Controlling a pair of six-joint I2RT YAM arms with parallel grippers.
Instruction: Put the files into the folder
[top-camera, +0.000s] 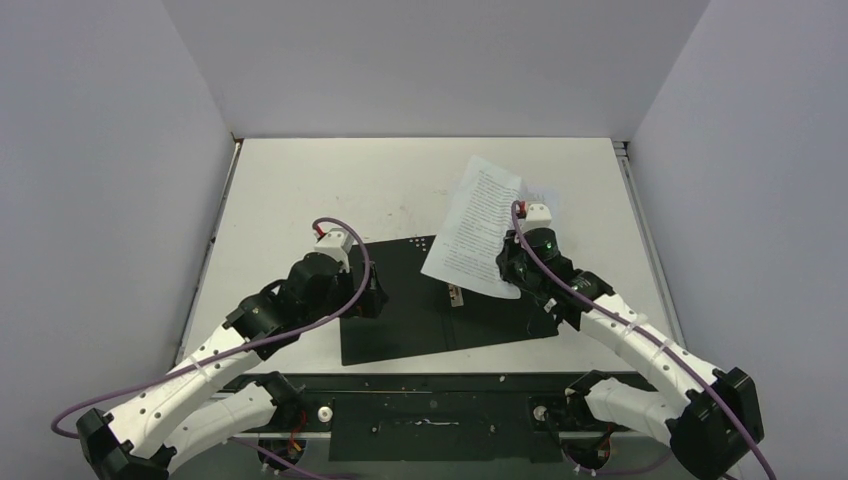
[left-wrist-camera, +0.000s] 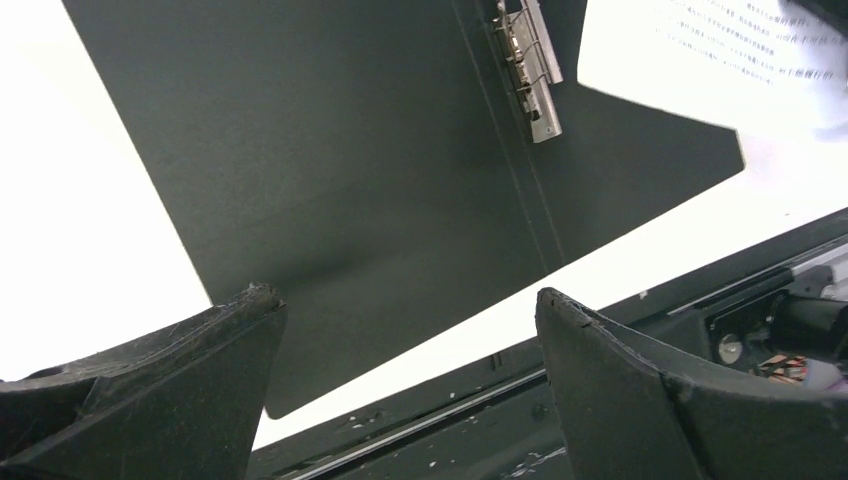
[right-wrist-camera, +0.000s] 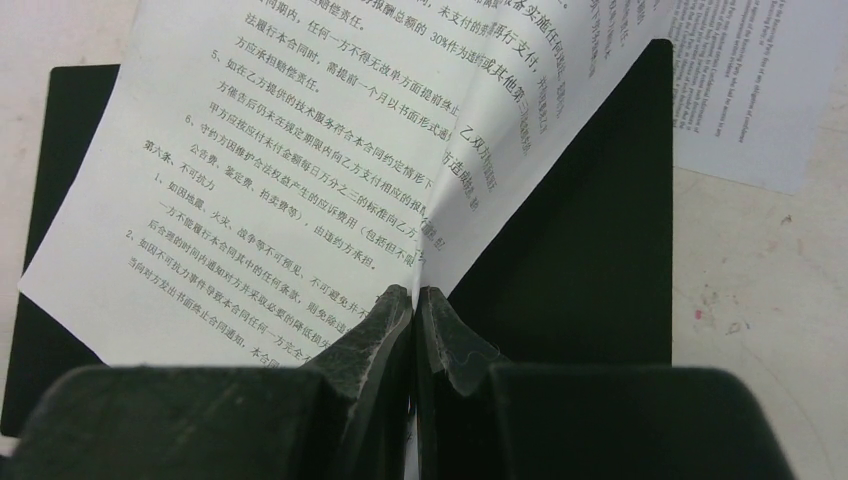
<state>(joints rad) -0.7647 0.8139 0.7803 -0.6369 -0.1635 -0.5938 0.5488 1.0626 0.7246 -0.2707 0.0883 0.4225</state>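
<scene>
The folder (top-camera: 420, 310) lies open and flat on the table, black inside up, with a metal clip (top-camera: 455, 295) near its spine. My right gripper (top-camera: 515, 270) is shut on the right edge of one file sheet (top-camera: 475, 225) and holds it creased and tilted above the folder's right half. In the right wrist view the fingertips (right-wrist-camera: 413, 292) pinch this sheet (right-wrist-camera: 300, 150) over the black folder (right-wrist-camera: 590, 250). The second sheet (right-wrist-camera: 750, 90) lies on the table beyond the folder's far right corner. My left gripper (top-camera: 372, 295) is open and empty above the folder's left half (left-wrist-camera: 350, 150).
The clip (left-wrist-camera: 530, 70) shows at the top of the left wrist view. A dark rail (top-camera: 430, 400) runs along the table's near edge between the arm bases. White walls enclose the pale table (top-camera: 330, 190) on three sides.
</scene>
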